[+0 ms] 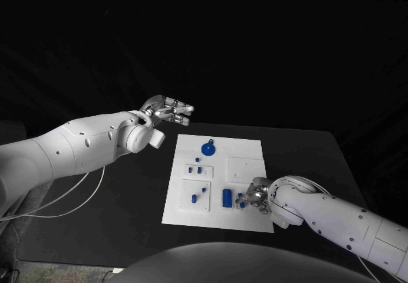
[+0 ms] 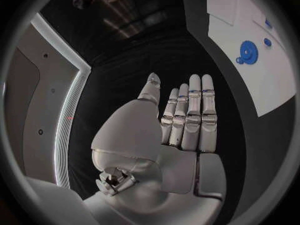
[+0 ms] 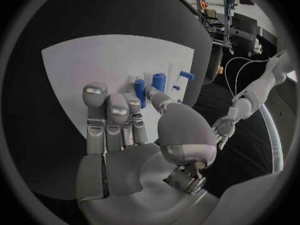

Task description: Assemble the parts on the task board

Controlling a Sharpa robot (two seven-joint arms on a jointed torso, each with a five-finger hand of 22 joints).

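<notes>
The white task board (image 1: 248, 152) lies in the middle of the black table. A blue gear (image 1: 208, 147) (image 2: 248, 50) sits at its far end, and small blue pegs (image 1: 197, 170) stand in its left half. A longer blue block (image 1: 228, 197) stands near the front edge. My right hand (image 1: 257, 197) (image 3: 128, 135) is low over the board's near right part, thumb and a fingertip pinching an upright blue part (image 3: 139, 91) beside a blue cylinder (image 3: 159, 80). My left hand (image 1: 167, 110) (image 2: 184, 120) hangs in the air beyond the board's far left corner, fingers straight and holding nothing.
A white cable (image 1: 81, 191) trails over the table under my left arm. Bare black table (image 1: 306, 153) runs along the board's right side and beyond its far end. A small blue peg (image 3: 186, 75) stands further along the board from my right hand.
</notes>
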